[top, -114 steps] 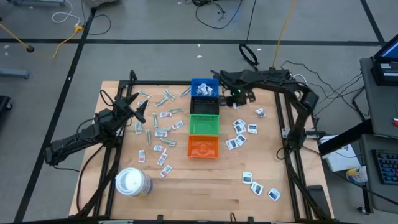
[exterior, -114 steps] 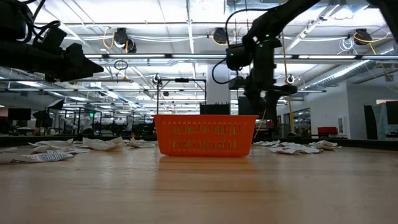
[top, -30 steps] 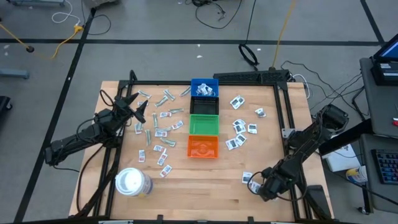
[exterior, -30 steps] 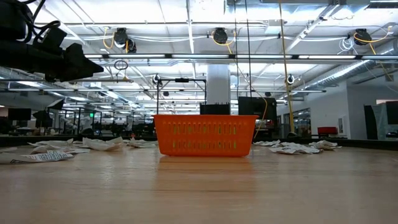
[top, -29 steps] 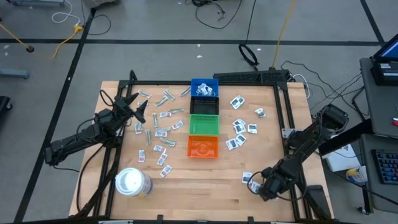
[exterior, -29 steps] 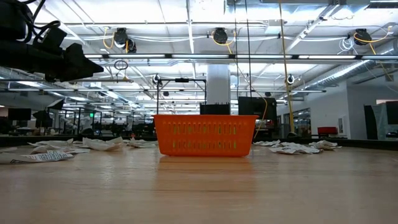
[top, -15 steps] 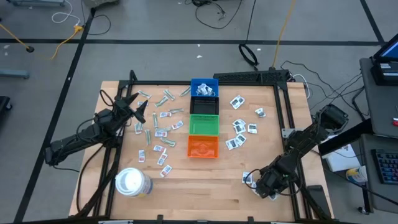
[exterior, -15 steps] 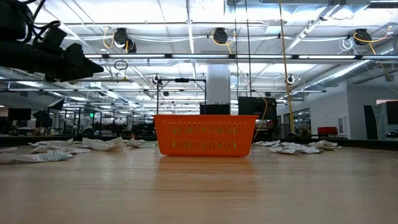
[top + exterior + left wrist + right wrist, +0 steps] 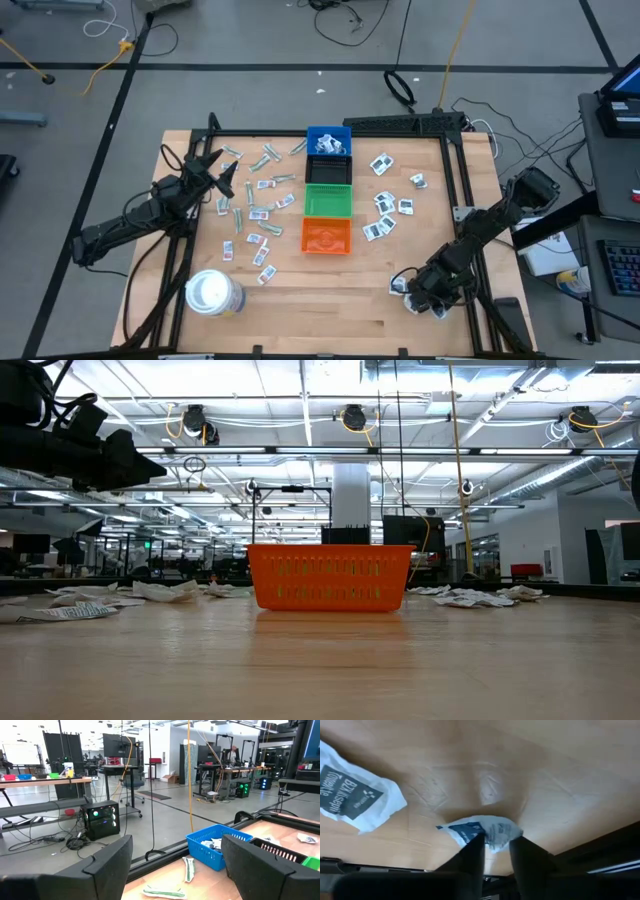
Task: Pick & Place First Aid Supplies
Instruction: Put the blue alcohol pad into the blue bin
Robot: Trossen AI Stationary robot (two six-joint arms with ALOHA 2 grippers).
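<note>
While right gripper (image 9: 495, 851) fingers pinch crumpled white packet (image 9: 485, 830), blue print shows; left gripper (image 9: 175, 865) fingers spread.

My overhead camera looks down at a slant on the whole wooden table (image 9: 330, 300). My low one sits at tabletop height, facing the orange plastic bin (image 9: 330, 577), which both share. The left wrist camera looks far across; the right one hangs close above the wood.

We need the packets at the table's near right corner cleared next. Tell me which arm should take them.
Right. The right gripper is already down at those packets, its fingers pinched on a white packet, with another packet beside it. The left gripper hangs open across the table, on the left side.
</note>
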